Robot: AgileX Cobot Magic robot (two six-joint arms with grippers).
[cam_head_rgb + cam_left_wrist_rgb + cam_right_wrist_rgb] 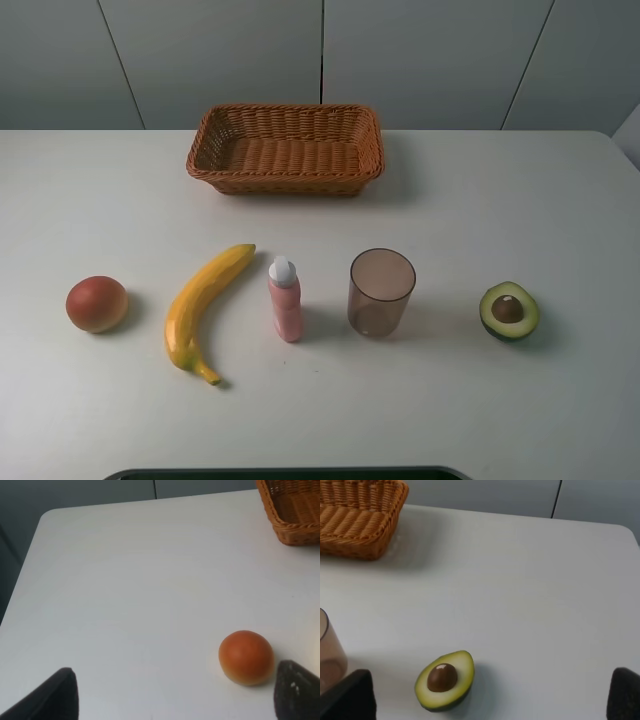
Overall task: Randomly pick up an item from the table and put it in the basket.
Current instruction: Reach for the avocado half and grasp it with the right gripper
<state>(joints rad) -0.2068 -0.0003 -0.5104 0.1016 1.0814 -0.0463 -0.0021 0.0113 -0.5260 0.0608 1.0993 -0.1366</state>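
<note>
Avocado half sits at the right end of the near row on the table, cut face up, pit showing, well apart from the basket at far centre. R gripper is spread wide, empty, w/ the avocado just ahead, untouched. L gripper is wide too, red-orange fruit near one finger. Rest of the row, left to right: banana, pink bottle, brown cup.

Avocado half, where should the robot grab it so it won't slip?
The avocado half lies cut face up, with nothing close beside it. Probably best to come straight down from above and pinch across its narrower width, on the dark skin at both sides.
</note>
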